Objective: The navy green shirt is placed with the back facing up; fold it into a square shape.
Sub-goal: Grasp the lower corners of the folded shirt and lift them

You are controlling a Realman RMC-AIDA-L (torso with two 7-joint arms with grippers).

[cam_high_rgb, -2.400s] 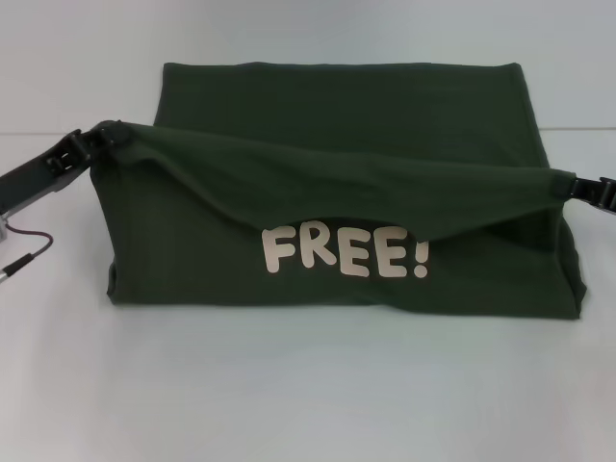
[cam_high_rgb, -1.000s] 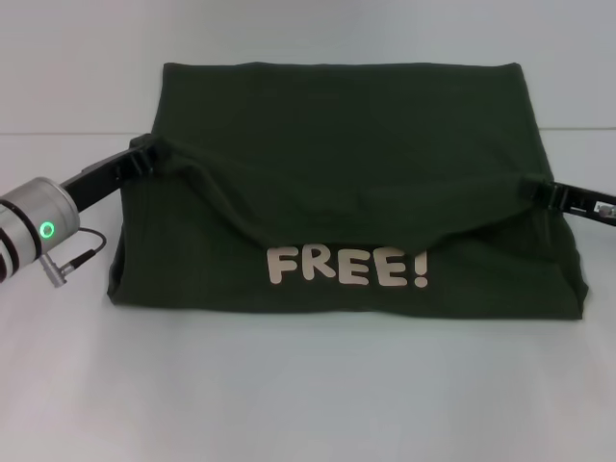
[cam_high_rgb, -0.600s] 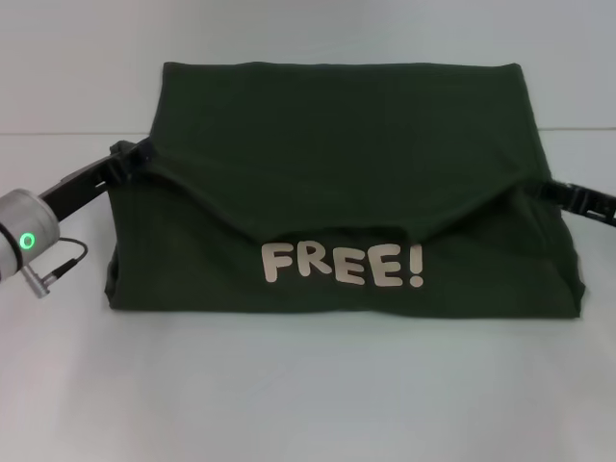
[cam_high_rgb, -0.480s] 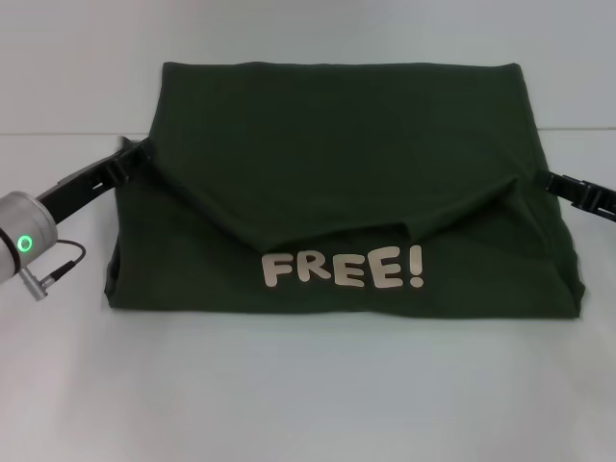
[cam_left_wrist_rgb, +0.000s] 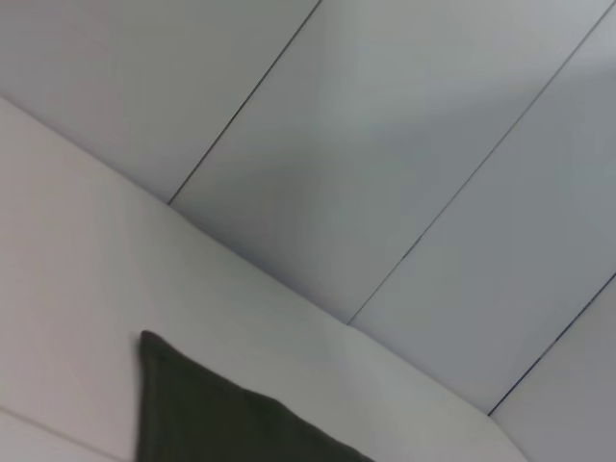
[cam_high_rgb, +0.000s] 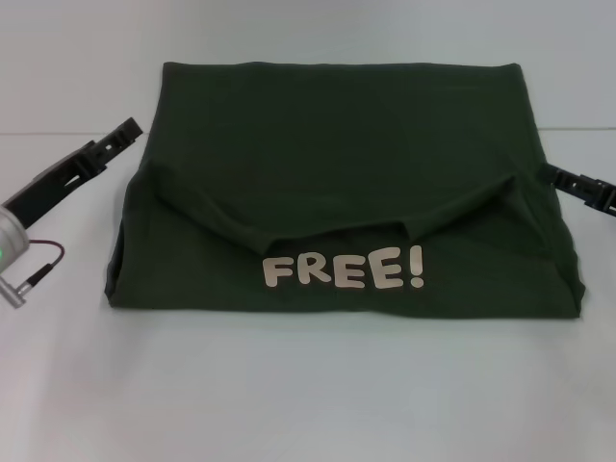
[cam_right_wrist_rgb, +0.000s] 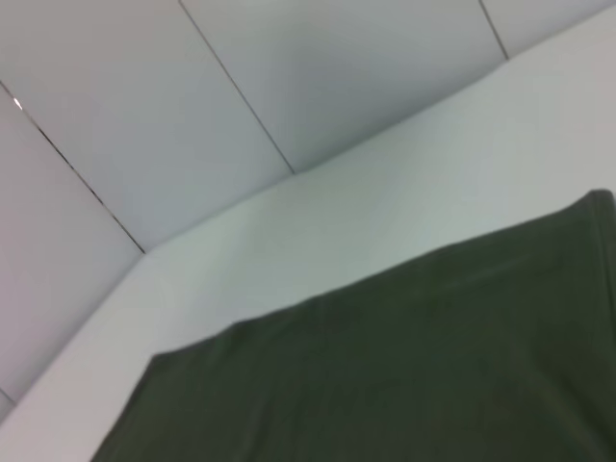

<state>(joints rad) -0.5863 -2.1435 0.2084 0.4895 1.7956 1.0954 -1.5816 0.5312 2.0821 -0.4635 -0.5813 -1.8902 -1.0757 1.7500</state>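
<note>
Lying folded on the white bench [cam_high_rgb: 308, 385], FREE! print [cam_high_rgb: 344, 269] nearest, the navy green shirt [cam_high_rgb: 337, 144] has its flap draped unevenly; left gripper [cam_high_rgb: 123, 132] and right gripper [cam_high_rgb: 553, 174] flank it, holding nothing, jaw gap unclear; smoothing or regrasping likely follows.

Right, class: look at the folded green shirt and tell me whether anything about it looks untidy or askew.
Yes. The navy green shirt has its folded-over flap sagging in a crooked, wrinkled edge just above the FREE! print, not a straight line. The left gripper and right gripper sit beside its sides.
</note>
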